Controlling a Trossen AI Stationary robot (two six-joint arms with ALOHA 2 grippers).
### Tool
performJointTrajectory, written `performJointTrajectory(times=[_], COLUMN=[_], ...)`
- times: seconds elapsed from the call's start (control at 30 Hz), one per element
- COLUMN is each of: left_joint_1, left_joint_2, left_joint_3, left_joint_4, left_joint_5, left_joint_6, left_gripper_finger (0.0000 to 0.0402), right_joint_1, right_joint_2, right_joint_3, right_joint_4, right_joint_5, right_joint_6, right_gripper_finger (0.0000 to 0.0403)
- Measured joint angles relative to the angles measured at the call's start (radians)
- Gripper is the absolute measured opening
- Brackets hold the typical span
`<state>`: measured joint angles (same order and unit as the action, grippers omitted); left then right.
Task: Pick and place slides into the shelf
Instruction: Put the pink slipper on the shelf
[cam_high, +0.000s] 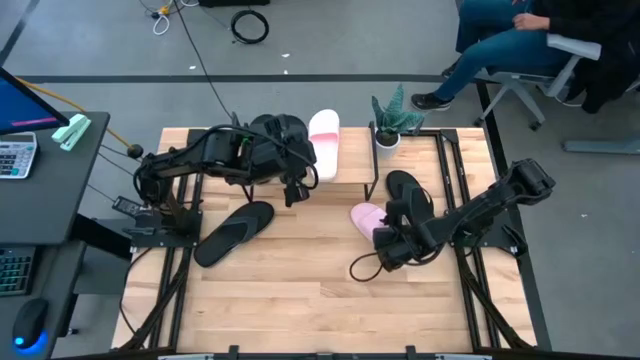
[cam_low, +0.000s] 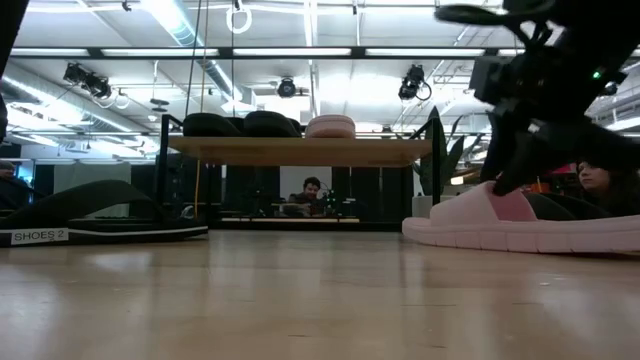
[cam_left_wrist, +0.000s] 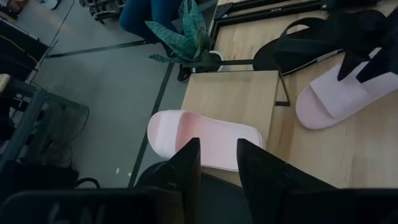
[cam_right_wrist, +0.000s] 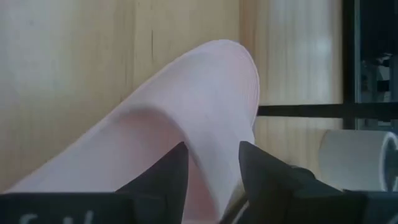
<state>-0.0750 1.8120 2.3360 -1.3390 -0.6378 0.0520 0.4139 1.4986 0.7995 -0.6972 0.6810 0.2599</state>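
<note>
On the shelf (cam_high: 400, 150) (cam_low: 300, 150), at the table's far edge, rest two black slides (cam_high: 275, 135) (cam_low: 245, 124) and one pink slide (cam_high: 323, 143) (cam_left_wrist: 199, 140). My left gripper (cam_high: 295, 185) (cam_left_wrist: 217, 165) hovers slightly open just near of them, touching nothing. The second pink slide (cam_high: 365, 215) (cam_low: 520, 225) lies sole down on the table right of centre, with my right gripper (cam_high: 385, 235) (cam_right_wrist: 211, 168) part open over it. One black flip-flop (cam_high: 235, 232) (cam_low: 100, 215) lies left of centre. The other (cam_high: 410, 192) (cam_left_wrist: 305, 46) lies beside the pink slide. My right gripper reaches for the pink slide's wide strap (cam_right_wrist: 208, 134) at its edge. One finger (cam_right_wrist: 165, 177) sits above the strap's opening and the other finger (cam_right_wrist: 267, 180) is outside it. The fingers slant down from above (cam_low: 515, 160). The slide's sole lies flat on the table.
A potted plant (cam_high: 390, 120) stands at the shelf's right end. The shelf's plank is bare between the pink slide and the plant (cam_left_wrist: 242, 99). A seated person (cam_high: 500, 50) is beyond the far right corner. A desk with a calculator (cam_high: 15, 155) stands left of the table.
</note>
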Motion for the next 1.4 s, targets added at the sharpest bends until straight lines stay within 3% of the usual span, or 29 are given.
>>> performJointTrajectory(times=[0.17,0.63,0.77,0.93,1.03,1.2,1.4], left_joint_1=[0.000,0.000,0.000,0.000,0.000,0.000,0.000], left_joint_2=[0.000,0.000,0.000,0.000,0.000,0.000,0.000], left_joint_3=[0.000,0.000,0.000,0.000,0.000,0.000,0.000], left_joint_4=[0.000,0.000,0.000,0.000,0.000,-0.006,-0.022], left_joint_5=[0.000,0.000,0.000,0.000,0.000,0.000,0.000], left_joint_6=[0.013,0.013,0.013,0.012,0.012,-0.016,-0.043], left_gripper_finger=[0.0112,0.0097,0.0093,0.0087,0.0084,0.0078,0.0079], right_joint_1=[-0.040,-0.041,-0.038,-0.021,0.001,0.081,0.198], right_joint_2=[0.000,0.000,0.000,0.000,0.000,0.001,0.001], right_joint_3=[-0.047,-0.078,-0.078,-0.077,-0.076,0.024,0.278], right_joint_4=[0.041,0.066,0.070,0.072,0.074,0.084,0.085], right_joint_5=[-0.044,0.017,0.017,0.012,0.010,-0.011,0.021], right_joint_6=[-0.027,-0.002,0.002,0.032,0.109,0.234,0.220], right_gripper_finger=[0.0147,0.0141,0.0107,0.0027,0.0013,0.0022,0.0014])
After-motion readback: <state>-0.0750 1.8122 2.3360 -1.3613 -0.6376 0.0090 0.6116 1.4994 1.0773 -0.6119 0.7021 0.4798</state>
